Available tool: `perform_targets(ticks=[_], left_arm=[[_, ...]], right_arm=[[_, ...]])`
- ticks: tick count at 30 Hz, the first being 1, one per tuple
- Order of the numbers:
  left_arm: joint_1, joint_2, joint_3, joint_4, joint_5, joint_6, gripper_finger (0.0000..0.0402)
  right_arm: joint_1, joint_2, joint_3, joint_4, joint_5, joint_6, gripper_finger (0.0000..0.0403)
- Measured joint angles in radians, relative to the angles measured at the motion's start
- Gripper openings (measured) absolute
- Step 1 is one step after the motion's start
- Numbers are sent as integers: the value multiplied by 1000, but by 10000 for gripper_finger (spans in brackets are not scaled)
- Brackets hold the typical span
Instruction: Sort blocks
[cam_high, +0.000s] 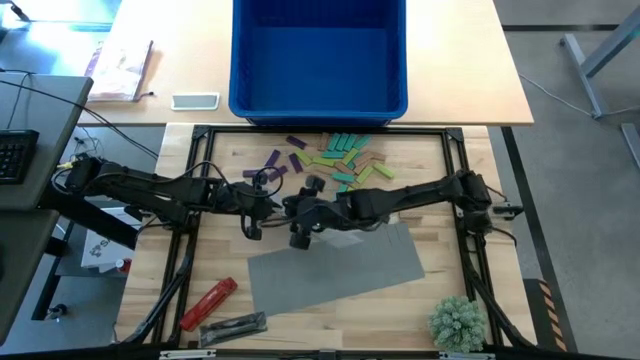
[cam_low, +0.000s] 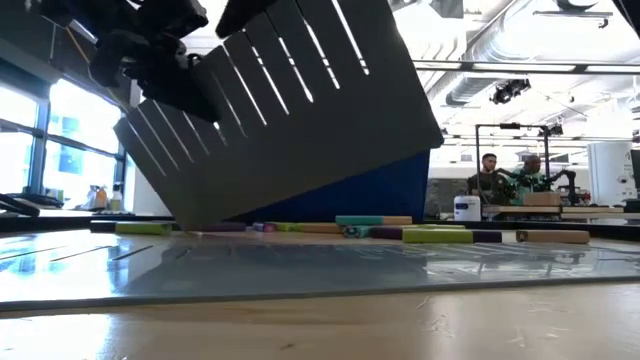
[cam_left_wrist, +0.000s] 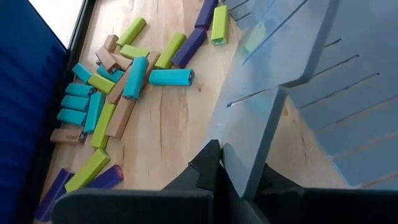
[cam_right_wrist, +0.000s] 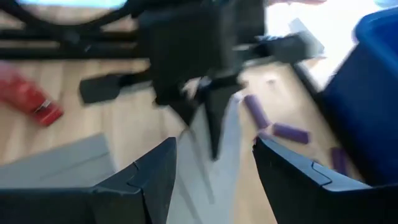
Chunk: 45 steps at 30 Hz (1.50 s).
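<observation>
A large blue plastic bin (cam_high: 318, 55) sits on the far side of the table, beyond my work frame. A flat grey slotted mat (cam_left_wrist: 323, 81) stands tilted off the wood, and it screens much of the low view. A second flat grey mat (cam_high: 335, 265) lies on the wooden tabletop (cam_high: 470, 280) nearer me. At the near edge lie a red cylindrical tool (cam_high: 208, 302) and a dark tool (cam_high: 233, 325); a small green plant (cam_high: 457, 322) is at the near right corner.

My left gripper (cam_left_wrist: 217, 163) is at table centre, fingers pinched shut on the edge of the tilted mat. My right gripper (cam_right_wrist: 214, 165) is just beside it, fingers part open with nothing between them.

The blocks (cam_high: 340, 157), small rectangular bars in teal, lime, purple and tan wood, lie flat in a loose heap between the bin and the grippers. Their long axes point many ways; several teal ones lie parallel side by side near the bin. Faces are smooth, ends squared.
</observation>
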Motion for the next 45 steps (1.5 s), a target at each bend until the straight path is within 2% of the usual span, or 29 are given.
perform_targets(ticks=[8, 13, 16, 20, 27, 32, 39, 45], left_arm=[[34, 29, 0, -6, 45, -116, 0], [42, 32, 0, 6, 55, -126, 0], [42, 30, 0, -4, 53, -121, 0], [29, 28, 0, -5, 54, -64, 0], [6, 28, 16, -13, 36, -5, 0], [3, 26, 32, -15, 28, 12, 0], [3, 26, 32, -8, 30, -2, 3], [2, 25, 37, 17, 32, -17, 41]], right_arm=[[8, 26, 1, 49, -59, -16, 199], [-9, 74, 0, -9, -42, 24, 199], [-17, 84, -1, -21, 20, 77, 193], [-26, 84, -1, -40, 48, 88, 158], [-53, 89, 0, -96, -90, 115, 71], [-64, 91, 0, -106, -97, 118, 9], [-62, 91, 0, -106, -93, 161, 3], [-61, 92, 0, -94, -94, 208, 2]])
